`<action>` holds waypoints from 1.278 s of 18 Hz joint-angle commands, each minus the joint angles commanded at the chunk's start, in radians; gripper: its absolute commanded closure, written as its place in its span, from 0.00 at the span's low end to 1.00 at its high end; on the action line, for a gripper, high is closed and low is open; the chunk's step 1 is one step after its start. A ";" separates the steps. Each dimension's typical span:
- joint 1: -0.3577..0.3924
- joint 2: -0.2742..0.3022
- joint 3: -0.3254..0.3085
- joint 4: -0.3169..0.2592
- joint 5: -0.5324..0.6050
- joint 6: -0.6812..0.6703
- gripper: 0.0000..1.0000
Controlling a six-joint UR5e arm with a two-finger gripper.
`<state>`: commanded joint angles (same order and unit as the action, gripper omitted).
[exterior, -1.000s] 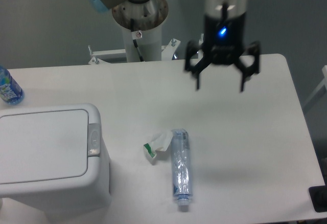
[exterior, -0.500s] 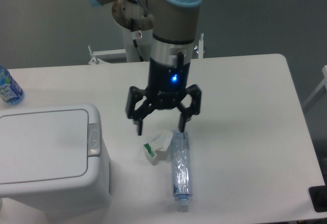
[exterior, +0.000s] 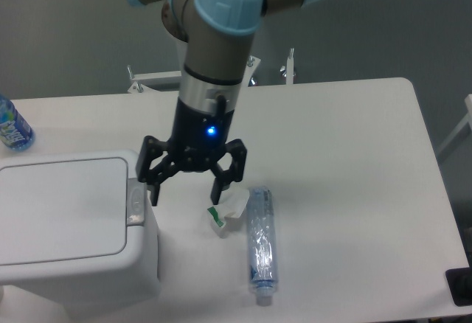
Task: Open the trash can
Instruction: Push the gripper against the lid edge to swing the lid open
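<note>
- Just to the left of our tool (exterior: 186, 192) stands the trash can (exterior: 70, 223), its flat lid shut and its small grey latch button (exterior: 135, 201) on the edge nearest the tool's left finger.
- Our tool hangs with its two fingers spread wide, holding nothing; whether the left fingertip touches the can's edge we cannot tell.
- Below the tool's right finger lies a crumpled scrap of paper (exterior: 228, 209), and just right of that a clear plastic bottle (exterior: 259, 245) lies on its side on the tabletop (exterior: 346, 161).
- Far to the left of the tool, beyond the can, a blue-labelled bottle (exterior: 12, 126) stands at the picture's edge.
- We judge the can to be stiff, smooth plastic, light for its bulk, so a sideways shove could slide it.
- We judge there is nothing to grip here: the place to act is the grey button, pressed straight down with one fingertip so the lid springs free.
- We would keep the other finger clear of the lid so it does not hold it down.
</note>
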<state>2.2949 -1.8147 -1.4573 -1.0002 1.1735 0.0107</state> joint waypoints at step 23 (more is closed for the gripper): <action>-0.002 -0.035 0.005 0.005 0.009 0.015 0.00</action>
<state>2.2933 -1.8500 -1.4527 -0.9956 1.1827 0.0261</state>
